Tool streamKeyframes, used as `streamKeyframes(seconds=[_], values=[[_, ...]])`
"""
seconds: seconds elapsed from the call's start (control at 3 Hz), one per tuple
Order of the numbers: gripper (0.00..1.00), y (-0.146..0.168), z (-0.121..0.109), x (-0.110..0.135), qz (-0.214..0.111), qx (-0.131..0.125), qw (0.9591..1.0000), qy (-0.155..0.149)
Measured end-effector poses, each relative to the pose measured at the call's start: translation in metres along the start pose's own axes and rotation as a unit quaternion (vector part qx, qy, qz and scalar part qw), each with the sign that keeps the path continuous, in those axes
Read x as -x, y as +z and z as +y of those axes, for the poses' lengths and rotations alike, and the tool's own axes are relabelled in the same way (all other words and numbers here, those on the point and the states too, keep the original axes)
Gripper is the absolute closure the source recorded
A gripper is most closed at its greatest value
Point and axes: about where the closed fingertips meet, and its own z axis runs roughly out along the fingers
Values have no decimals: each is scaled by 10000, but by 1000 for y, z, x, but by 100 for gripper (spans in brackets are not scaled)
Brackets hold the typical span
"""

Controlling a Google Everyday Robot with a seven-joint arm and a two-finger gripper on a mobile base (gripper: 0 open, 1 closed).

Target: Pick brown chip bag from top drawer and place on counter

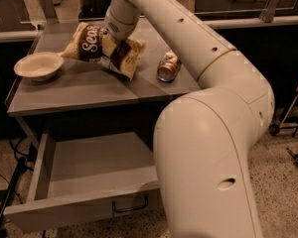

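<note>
The brown chip bag [87, 41], dark brown with tan ends and white script lettering, rests tilted on the back middle of the counter [79, 90]. My gripper [112, 51] reaches down from the arm and is opening at the bag's middle. The bag's right end [129, 58] droops toward the counter top. The top drawer [89, 165] stands pulled open below the counter. Its visible inside shows nothing in it, and the dark bar handle [129, 205] is on its front panel.
A white bowl [38, 65] sits on the counter's left side. A brown-and-silver can [168, 66] lies on the counter right of the bag. My large white arm [208, 148] covers the drawer's right part. Another table stands behind the counter.
</note>
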Motion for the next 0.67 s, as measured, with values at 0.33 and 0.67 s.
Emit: streamKeyframes(seconds=[0.33, 0.67], values=[[11, 0, 0, 0, 0, 0, 10000, 0], [0, 0, 0, 0, 0, 0, 10000, 0]])
